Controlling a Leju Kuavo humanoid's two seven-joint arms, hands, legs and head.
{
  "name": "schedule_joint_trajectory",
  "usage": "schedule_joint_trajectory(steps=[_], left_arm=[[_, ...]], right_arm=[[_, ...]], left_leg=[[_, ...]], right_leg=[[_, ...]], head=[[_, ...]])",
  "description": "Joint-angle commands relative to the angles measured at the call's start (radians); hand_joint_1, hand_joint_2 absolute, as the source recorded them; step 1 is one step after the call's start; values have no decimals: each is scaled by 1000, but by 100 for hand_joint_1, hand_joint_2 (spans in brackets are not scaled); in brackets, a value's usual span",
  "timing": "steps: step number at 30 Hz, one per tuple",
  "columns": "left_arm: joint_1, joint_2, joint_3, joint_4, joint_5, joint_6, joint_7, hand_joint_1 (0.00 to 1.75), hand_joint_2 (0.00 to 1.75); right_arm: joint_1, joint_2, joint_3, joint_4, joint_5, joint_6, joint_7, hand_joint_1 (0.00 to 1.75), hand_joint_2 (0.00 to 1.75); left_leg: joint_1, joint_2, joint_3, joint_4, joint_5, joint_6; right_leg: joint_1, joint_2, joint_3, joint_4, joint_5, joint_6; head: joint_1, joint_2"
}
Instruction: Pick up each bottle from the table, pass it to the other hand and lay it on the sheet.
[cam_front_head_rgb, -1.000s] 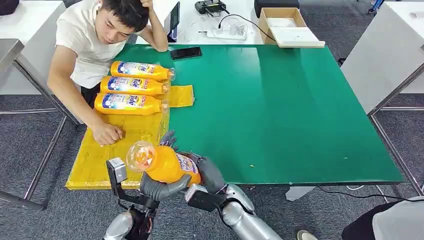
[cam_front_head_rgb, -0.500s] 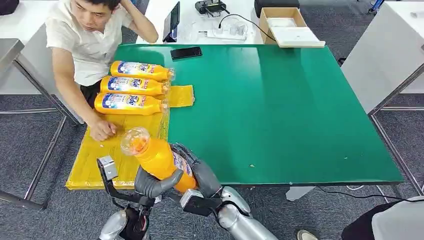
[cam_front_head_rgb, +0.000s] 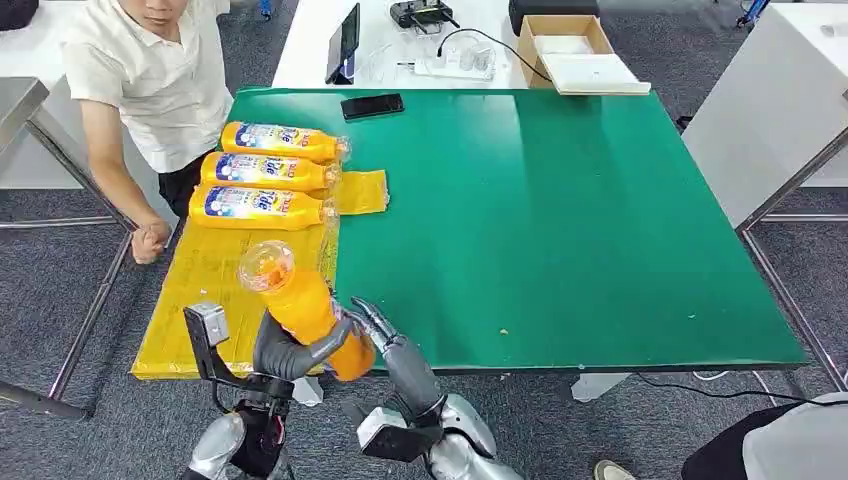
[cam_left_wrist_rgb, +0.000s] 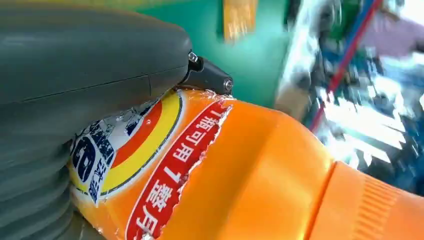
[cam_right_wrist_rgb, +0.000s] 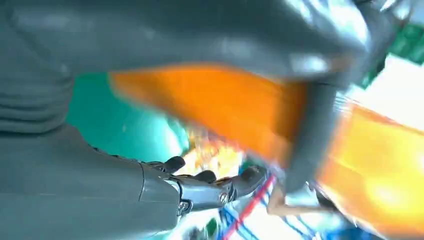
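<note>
The left hand (cam_front_head_rgb: 290, 350) has its fingers (cam_front_head_rgb: 325, 348) clamped round the body of the orange Tide bottle (cam_front_head_rgb: 300, 300), cap end tilted up over the near edge of the yellow sheet (cam_front_head_rgb: 190, 310). The right hand (cam_front_head_rgb: 385, 345), which cradled the bottle a second ago, has come off it; its fingers (cam_front_head_rgb: 365, 312) are spread apart and hold nothing, just beside the bottle's base. So the handover looks complete, and laying the bottle down is what remains. The person's hand (cam_front_head_rgb: 148, 240) has also drawn back off the sheet to the desk (cam_front_head_rgb: 560, 220) edge. Counted: three Tide bottles (cam_front_head_rgb: 265, 170) lie side by side on the sheet, one is held, four in all.
</note>
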Motion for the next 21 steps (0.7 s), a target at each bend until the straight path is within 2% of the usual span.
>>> schedule_joint_trajectory(steps=[1, 4, 6, 10, 12, 13, 14, 15, 17, 21], left_arm=[[-94, 50, 97, 146, -157, 171, -41, 175, 175], [-92, 46, 96, 147, -159, 171, -40, 175, 175], [-100, 42, 115, 162, -251, 273, -62, 175, 175], [-121, 51, 165, 199, -403, 390, -108, 175, 175], [-150, 76, 165, 252, -661, 544, -120, 175, 175], [-158, 79, 173, 267, -715, 545, -102, 175, 175], [-177, 83, 198, 302, -843, 545, -70, 175, 175], [-206, 81, 233, 350, -1058, 545, -33, 175, 175], [-276, 94, 198, 471, -1247, 524, 50, 175, 175], [-394, 95, 128, 665, -1377, 406, 134, 175, 175]], right_arm=[[87, -41, 28, -187, 2, -174, -32, 0, 0], [84, -41, 28, -185, -1, -173, -32, 0, 0], [89, -52, 41, -228, -5, -255, -32, 0, 0], [103, -65, 18, -291, -60, -346, -32, 0, 0], [163, -21, -113, -450, -66, -349, -32, 0, 0], [174, -11, -132, -476, -95, -349, -32, 0, 0], [182, -9, -143, -502, -116, -349, -32, 0, 0], [180, -17, -128, -503, -120, -349, -32, 0, 0], [157, -33, -76, -459, -158, -347, -32, 0, 0], [127, -35, -14, -408, -220, -325, -32, 0, 0]], left_leg=[[1, -1, 2, -1, 0, -1], [1, -1, 3, -1, -1, -1], [0, 0, 2, -1, 0, -1], [0, -1, 3, -1, 0, -1], [0, -1, 5, -2, -1, -2], [0, -1, 1, -1, 0, -1], [0, -1, 3, -1, -1, -2], [0, -2, 2, 0, -1, -2], [0, -2, 3, -1, -1, -2], [0, -4, 3, -1, 1, -2]], right_leg=[[1, -2, 3, -1, -1, -2], [1, -2, 3, -1, -1, -1], [0, -1, 2, 0, -1, -1], [0, -2, 3, -1, -1, -2], [1, -3, 5, -1, -2, -3], [0, -3, 2, 0, -1, -2], [0, -4, 3, 1, -2, -3], [0, -4, 2, 2, -3, -3], [1, -4, 3, 0, -2, -3], [1, -6, 4, -1, -1, -2]], head=[[1, 0], [0, 0], [0, 0], [0, 0], [1, 0], [1, 0], [0, 0], [0, 0], [0, 0], [0, 0]])
